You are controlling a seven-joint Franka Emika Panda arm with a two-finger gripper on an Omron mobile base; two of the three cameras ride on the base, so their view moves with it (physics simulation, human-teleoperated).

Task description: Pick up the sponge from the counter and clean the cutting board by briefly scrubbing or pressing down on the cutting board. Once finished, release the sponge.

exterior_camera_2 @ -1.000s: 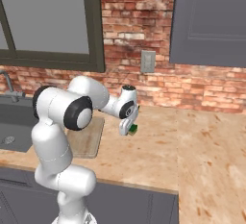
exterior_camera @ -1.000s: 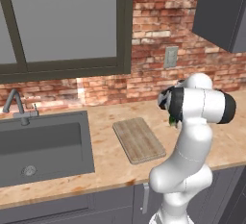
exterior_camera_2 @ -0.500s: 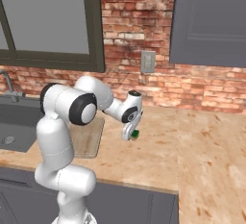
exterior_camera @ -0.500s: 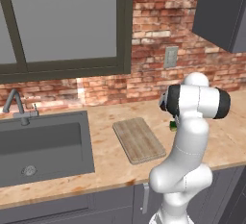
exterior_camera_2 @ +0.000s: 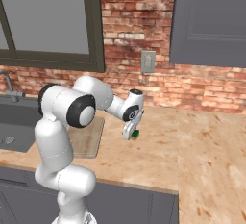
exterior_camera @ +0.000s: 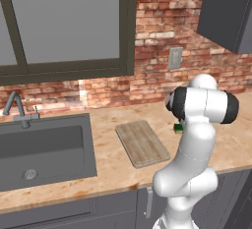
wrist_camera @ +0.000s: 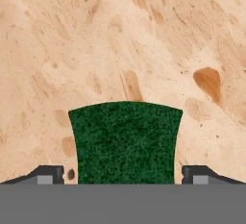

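White arm folded forward and down, claw low, fingertips spread wide apart.

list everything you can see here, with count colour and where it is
sponge: 1, dark green top, on the counter right of the board, between the tool's fingertips
cutting board: 1, light brown wood, on the counter right of the sink
counter: 1, beige with orange speckles
sink: 1, dark grey, left
faucet: 1, grey, behind the sink
wall outlet: 1, grey, brick wall
window: 1, dark frame
tool: 1, dark fingertips, open around the sponge
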